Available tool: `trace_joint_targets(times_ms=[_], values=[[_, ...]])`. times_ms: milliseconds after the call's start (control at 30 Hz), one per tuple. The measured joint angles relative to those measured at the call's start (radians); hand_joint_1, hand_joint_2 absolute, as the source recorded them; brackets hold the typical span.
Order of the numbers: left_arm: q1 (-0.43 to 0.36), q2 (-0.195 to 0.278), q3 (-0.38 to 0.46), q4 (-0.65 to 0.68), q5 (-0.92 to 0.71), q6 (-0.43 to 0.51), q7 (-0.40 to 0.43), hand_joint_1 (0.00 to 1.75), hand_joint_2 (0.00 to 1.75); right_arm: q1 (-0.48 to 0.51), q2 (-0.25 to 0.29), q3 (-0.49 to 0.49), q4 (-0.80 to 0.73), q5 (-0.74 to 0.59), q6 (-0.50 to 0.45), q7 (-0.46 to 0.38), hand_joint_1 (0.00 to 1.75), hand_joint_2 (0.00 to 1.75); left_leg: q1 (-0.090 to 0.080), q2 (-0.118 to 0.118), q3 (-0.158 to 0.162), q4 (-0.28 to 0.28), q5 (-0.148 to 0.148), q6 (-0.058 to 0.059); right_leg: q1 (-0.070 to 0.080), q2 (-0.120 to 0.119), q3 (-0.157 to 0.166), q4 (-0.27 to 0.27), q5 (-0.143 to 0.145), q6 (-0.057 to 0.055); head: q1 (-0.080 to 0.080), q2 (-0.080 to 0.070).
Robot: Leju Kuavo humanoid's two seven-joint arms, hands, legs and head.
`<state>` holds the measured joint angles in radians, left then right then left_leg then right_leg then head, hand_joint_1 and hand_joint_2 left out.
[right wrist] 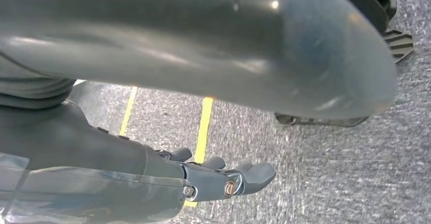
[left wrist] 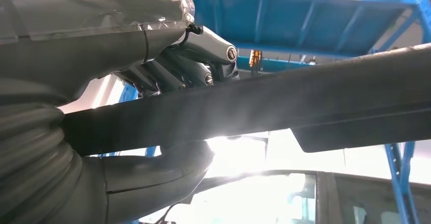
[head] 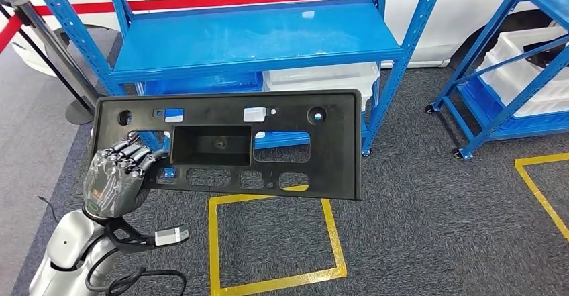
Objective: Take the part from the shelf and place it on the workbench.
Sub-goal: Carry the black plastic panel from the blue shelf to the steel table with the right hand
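Observation:
The part (head: 228, 145) is a long black plastic panel with a square recess and several cut-outs. It hangs level in front of the blue shelf (head: 255, 41), clear of the shelf board. My left hand (head: 117, 175) grips its left end, fingers curled over the top face. In the left wrist view the panel (left wrist: 284, 102) runs across the picture edge-on, with my left hand (left wrist: 167, 66) clamped on it, thumb underneath. My right hand (right wrist: 203, 176) hangs over the grey carpet, fingers loosely extended with nothing in them.
A yellow taped square (head: 275, 242) marks the carpet below the panel. White bins (head: 322, 78) sit under the shelf board. A second blue rack (head: 510, 74) with white crates stands at the right. A barrier post base (head: 77, 111) is at the left.

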<state>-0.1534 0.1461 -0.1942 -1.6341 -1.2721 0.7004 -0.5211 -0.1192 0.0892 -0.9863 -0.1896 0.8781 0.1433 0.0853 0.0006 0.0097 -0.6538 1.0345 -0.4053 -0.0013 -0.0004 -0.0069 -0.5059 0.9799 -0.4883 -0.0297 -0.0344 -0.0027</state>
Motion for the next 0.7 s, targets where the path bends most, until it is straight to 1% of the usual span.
trace_joint_targets(times_ms=[33,67,100,133,167,200,233,267,300,333,367,400,433,467,500,533,567,600,633,667,700], values=[[0.004,-0.001,0.004,0.001,0.000,0.000,-0.001,1.75,1.75,0.000,0.000,-0.001,0.000,-0.001,0.002,-0.001,0.00,0.00,0.001,-0.003,-0.013,0.038,-0.046,-0.005,-0.003,-0.002,-0.013,-0.004,0.015,-0.006,0.000,0.000],[0.007,-0.001,0.007,0.002,-0.001,0.000,-0.001,1.75,1.75,0.000,0.000,-0.001,0.000,-0.001,0.002,-0.002,0.00,0.00,0.003,-0.004,-0.027,0.093,-0.102,-0.009,-0.003,-0.004,-0.029,-0.003,0.028,-0.010,0.000,0.000],[0.010,-0.002,0.010,0.003,-0.002,0.000,-0.001,1.75,1.75,0.001,0.000,-0.002,0.000,-0.001,0.002,-0.002,0.00,0.00,0.006,-0.004,-0.039,0.157,-0.149,-0.014,-0.003,-0.004,-0.046,-0.002,0.041,-0.011,0.000,0.000],[0.013,-0.002,0.013,0.005,-0.003,0.000,-0.001,1.75,1.75,0.003,0.000,-0.002,0.000,-0.001,0.002,-0.002,0.00,0.00,0.008,-0.004,-0.045,0.214,-0.173,-0.017,-0.003,-0.004,-0.065,0.000,0.055,-0.009,0.000,0.000],[0.015,-0.003,0.014,0.006,-0.003,0.000,-0.001,1.75,1.75,0.004,-0.001,-0.002,0.000,-0.001,0.002,-0.002,0.00,0.00,0.010,-0.004,-0.040,0.250,-0.172,-0.020,-0.003,-0.005,-0.085,0.004,0.067,-0.008,0.000,0.000],[0.017,-0.003,0.015,0.008,-0.004,0.000,-0.001,1.75,1.75,0.005,-0.001,-0.002,0.000,-0.001,0.003,-0.002,0.00,0.00,0.011,-0.004,-0.020,0.256,-0.148,-0.022,-0.004,-0.005,-0.106,0.010,0.079,-0.005,0.000,0.000],[0.018,-0.003,0.016,0.008,-0.004,0.000,-0.002,1.75,1.75,0.005,-0.001,-0.002,0.000,-0.001,0.003,-0.002,0.00,0.00,0.013,-0.004,0.016,0.229,-0.118,-0.023,-0.005,-0.005,-0.127,0.016,0.091,-0.002,0.000,0.000],[0.018,-0.003,0.016,0.009,-0.005,0.000,-0.002,1.75,1.75,0.005,-0.001,-0.002,0.000,-0.002,0.004,-0.002,0.00,0.00,0.013,-0.004,0.066,0.171,-0.099,-0.023,-0.006,-0.005,-0.145,0.024,0.100,0.002,0.000,0.000],[0.017,-0.003,0.016,0.009,-0.005,0.000,-0.002,1.75,1.75,0.005,-0.001,-0.002,0.000,-0.002,0.005,-0.002,0.00,0.00,0.012,-0.004,0.125,0.093,-0.101,-0.021,-0.005,-0.005,-0.160,0.032,0.109,0.007,0.000,0.000],[0.017,-0.004,0.017,0.009,-0.006,0.000,-0.002,1.75,1.75,0.005,0.000,-0.002,0.000,-0.002,0.006,-0.002,0.00,0.00,0.010,-0.005,0.170,0.029,-0.115,-0.016,-0.005,-0.004,-0.169,0.037,0.118,0.012,0.000,0.000],[0.017,-0.004,0.017,0.009,-0.006,0.000,-0.002,1.75,1.75,0.005,0.000,-0.002,0.000,-0.002,0.007,-0.002,0.00,0.00,0.008,-0.007,0.198,-0.018,-0.131,-0.011,-0.004,-0.004,-0.174,0.040,0.127,0.018,0.000,0.000],[0.018,-0.004,0.017,0.009,-0.006,0.000,-0.002,1.75,1.75,0.006,0.000,-0.003,0.000,-0.002,0.007,-0.003,0.00,0.00,0.005,-0.008,0.207,-0.041,-0.138,-0.004,-0.004,-0.004,-0.177,0.039,0.138,0.024,0.000,0.000],[0.020,-0.005,0.018,0.010,-0.006,0.000,-0.002,1.75,1.75,0.008,-0.001,-0.003,0.000,-0.002,0.007,-0.003,0.00,0.00,0.005,-0.009,0.198,-0.042,-0.132,0.004,-0.004,-0.003,-0.179,0.035,0.149,0.031,0.000,0.000],[0.020,-0.005,0.018,0.010,-0.006,0.000,-0.002,1.75,1.75,0.010,-0.002,-0.004,0.000,-0.002,0.007,-0.003,0.00,0.00,0.006,-0.007,0.188,-0.044,-0.121,0.011,-0.006,0.000,-0.184,0.037,0.147,0.037,0.000,0.000],[0.020,-0.006,0.018,0.011,-0.006,0.000,-0.002,1.75,1.75,0.011,-0.002,-0.004,0.000,-0.003,0.009,-0.003,0.00,0.00,0.008,-0.005,0.177,-0.044,-0.107,0.021,-0.007,0.002,-0.192,0.050,0.124,0.043,0.000,0.000],[0.021,-0.008,0.018,0.011,-0.006,0.000,-0.002,1.75,1.75,0.013,-0.003,-0.005,0.000,-0.004,0.012,-0.004,0.00,0.00,0.010,-0.003,0.163,-0.046,-0.093,0.029,-0.008,0.005,-0.204,0.081,0.080,0.048,0.000,0.000],[0.022,-0.009,0.018,0.011,-0.006,0.000,-0.002,1.75,1.75,0.014,-0.004,-0.006,0.000,-0.005,0.015,-0.005,0.00,0.00,0.010,-0.001,0.149,-0.046,-0.079,0.034,-0.011,0.006,-0.217,0.132,0.022,0.052,0.000,0.000],[0.024,-0.010,0.018,0.011,-0.006,0.000,-0.002,1.75,1.75,0.015,-0.004,-0.007,0.000,-0.006,0.018,-0.006,0.00,0.00,0.008,-0.001,0.133,-0.045,-0.066,0.038,-0.012,0.006,-0.229,0.193,-0.032,0.056,0.000,0.000],[0.026,-0.010,0.018,0.011,-0.006,0.000,-0.003,1.75,1.75,0.015,-0.004,-0.008,0.000,-0.008,0.020,-0.008,0.00,0.00,0.007,-0.001,0.116,-0.043,-0.053,0.039,-0.012,0.005,-0.236,0.255,-0.065,0.059,0.000,0.000],[0.028,-0.011,0.018,0.011,-0.006,0.000,-0.003,1.75,1.75,0.016,-0.004,-0.010,0.000,-0.010,0.022,-0.011,0.00,0.00,0.005,-0.001,0.098,-0.041,-0.041,0.038,-0.013,0.005,-0.234,0.299,-0.069,0.061,0.000,0.000],[0.030,-0.011,0.018,0.011,-0.006,0.000,-0.003,1.75,1.75,0.016,-0.005,-0.012,0.000,-0.012,0.024,-0.014,0.00,0.00,0.004,-0.001,0.080,-0.037,-0.030,0.037,-0.013,0.005,-0.219,0.316,-0.051,0.060,0.000,0.000]])
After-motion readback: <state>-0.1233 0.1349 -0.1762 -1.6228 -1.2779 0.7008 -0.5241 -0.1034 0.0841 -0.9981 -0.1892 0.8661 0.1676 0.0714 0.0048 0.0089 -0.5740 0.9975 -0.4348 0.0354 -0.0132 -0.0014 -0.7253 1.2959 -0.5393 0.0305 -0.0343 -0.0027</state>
